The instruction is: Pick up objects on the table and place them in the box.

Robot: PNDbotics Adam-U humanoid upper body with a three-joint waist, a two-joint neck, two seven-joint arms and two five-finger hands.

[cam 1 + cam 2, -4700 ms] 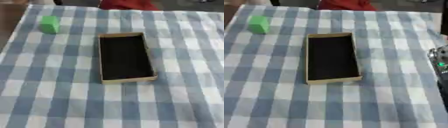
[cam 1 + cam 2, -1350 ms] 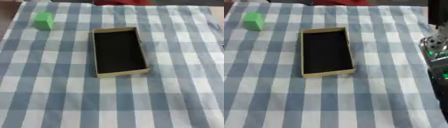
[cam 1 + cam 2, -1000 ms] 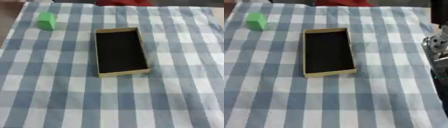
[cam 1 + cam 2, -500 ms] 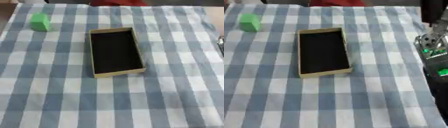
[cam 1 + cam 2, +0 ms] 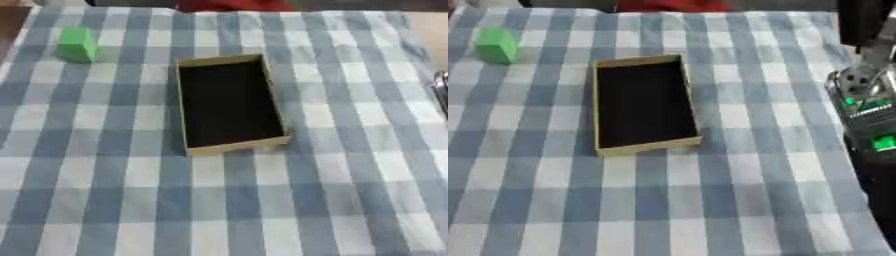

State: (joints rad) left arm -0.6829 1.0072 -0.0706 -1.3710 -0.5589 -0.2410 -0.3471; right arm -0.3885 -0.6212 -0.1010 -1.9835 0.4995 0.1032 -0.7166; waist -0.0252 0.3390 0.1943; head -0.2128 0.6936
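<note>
A green block (image 5: 77,43) stands on the checked cloth at the far left. In the middle of the table lies an open tan box (image 5: 229,104) with a black inside and nothing in it. Only the right arm (image 5: 866,95) shows, along the right edge of the right eye view. It is black, with a silver joint and green lights, and stands well apart from the box. The left hand does not show in any view.
A blue and white checked cloth (image 5: 105,190) covers the table. Its far right corner (image 5: 820,20) lies beside the arm. Something red (image 5: 232,5) shows at the far edge behind the box.
The right arm has come further into the right eye view along the right edge. The pictures shift a little with the head. Block and box have not moved on the cloth.
</note>
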